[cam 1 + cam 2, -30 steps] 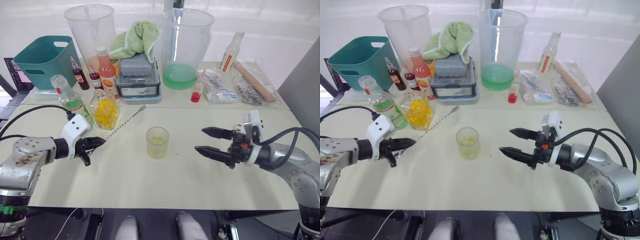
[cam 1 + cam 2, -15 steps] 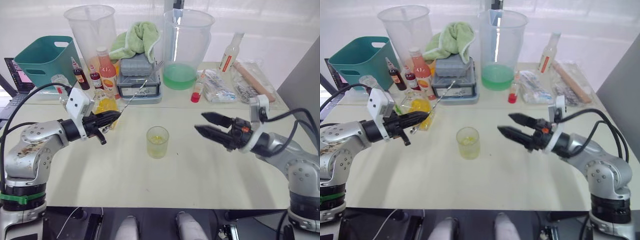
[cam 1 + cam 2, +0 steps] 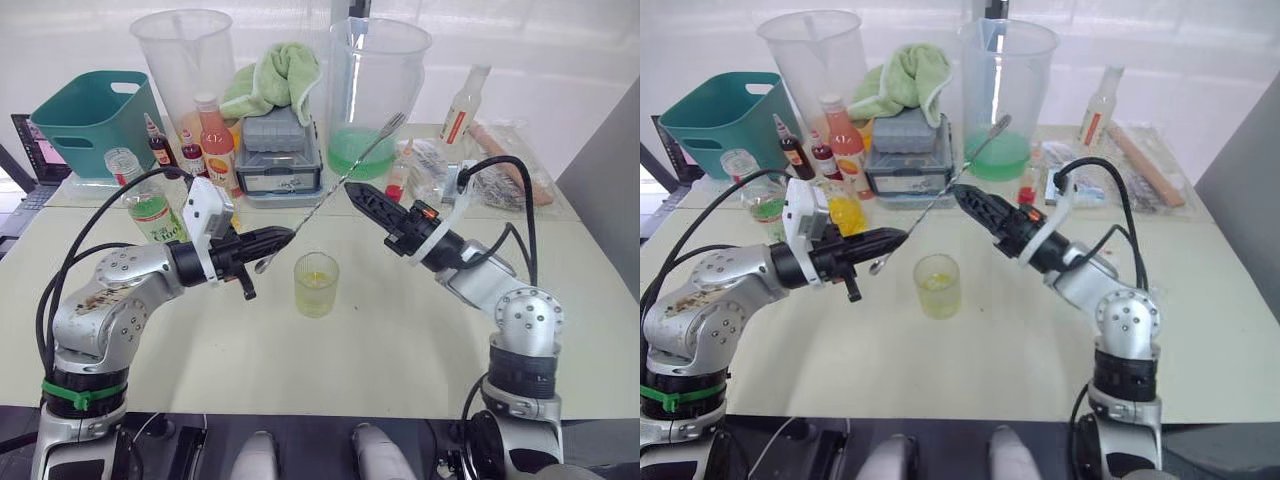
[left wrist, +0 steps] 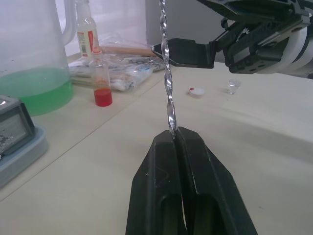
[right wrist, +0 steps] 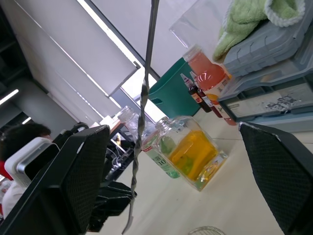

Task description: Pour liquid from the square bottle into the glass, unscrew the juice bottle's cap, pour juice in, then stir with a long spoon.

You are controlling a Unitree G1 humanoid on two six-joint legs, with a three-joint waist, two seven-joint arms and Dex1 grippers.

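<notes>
Clamped low on its stem by the closed left gripper (image 3: 280, 238), the thin, twisted silver long spoon (image 3: 335, 185), judged light, stiff and slippery, slants above the small ribbed glass (image 3: 316, 285) between the wide-open fingers of the right gripper (image 3: 362, 197).

1. The left arm reaches forward and inward over the surface (image 3: 330, 360), elbow bent, forearm roughly level.
2. The left hand (image 3: 284, 236) points toward the right arm, its two black fingers (image 4: 195, 161) pressed together on the twisted stem of the long spoon (image 3: 340, 180), pinching it near the bowl end.
3. The right arm is raised with the elbow low and the forearm sloping up and inward toward the left hand.
4. The right hand (image 3: 362, 198) has its fingers (image 5: 274, 166) spread wide apart, one on each side of the spoon's stem, not touching it.
5. The two hands sit close together, tips nearly facing.
</notes>
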